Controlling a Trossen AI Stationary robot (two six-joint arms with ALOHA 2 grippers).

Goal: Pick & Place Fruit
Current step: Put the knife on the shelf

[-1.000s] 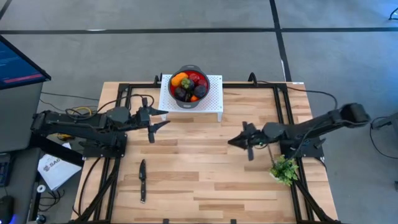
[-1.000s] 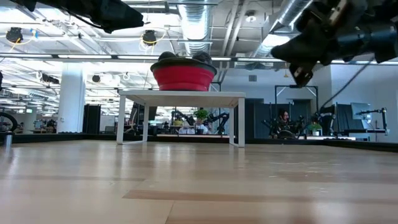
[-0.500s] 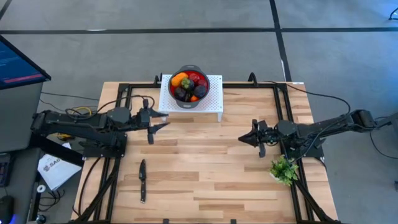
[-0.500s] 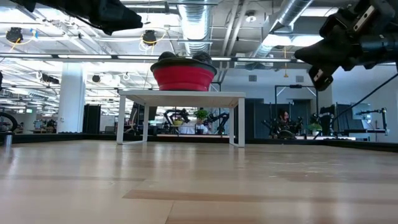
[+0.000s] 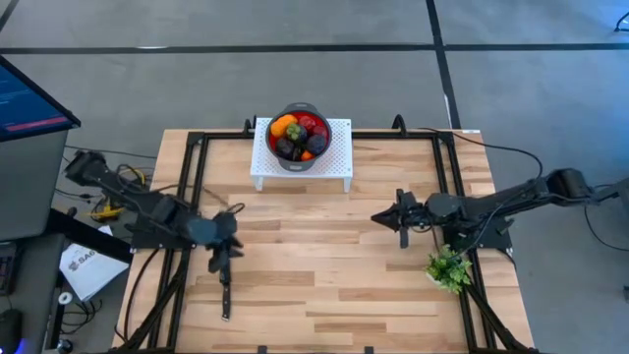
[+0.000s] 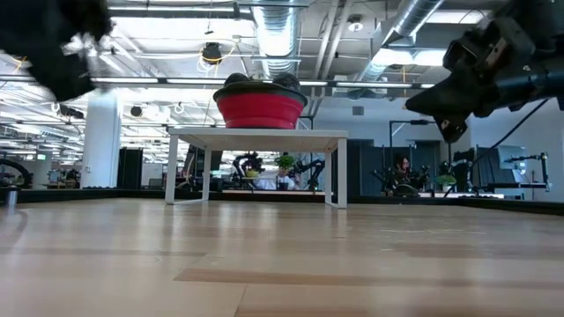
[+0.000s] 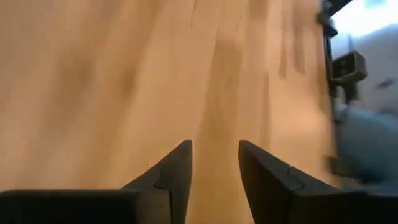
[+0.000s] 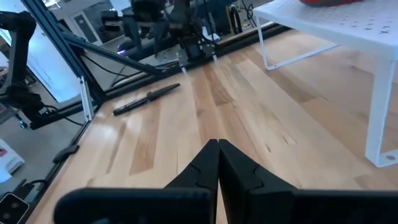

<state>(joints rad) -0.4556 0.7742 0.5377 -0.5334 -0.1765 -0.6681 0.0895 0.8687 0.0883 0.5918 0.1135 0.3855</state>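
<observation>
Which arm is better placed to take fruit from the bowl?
Probably right: the right gripper faces the white rack, fingers shut; the left gripper points away, over the knife.

The fruit (image 5: 299,136), small orange, red and dark purple pieces, lies heaped in the bowl (image 5: 276,153).

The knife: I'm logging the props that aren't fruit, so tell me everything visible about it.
The knife is slim and all black, handle and blade alike. It lies flat on the wooden table near the front left, lengthwise front to back. The left gripper, fingers apart, hovers over its far end; contact can't be judged.
</observation>
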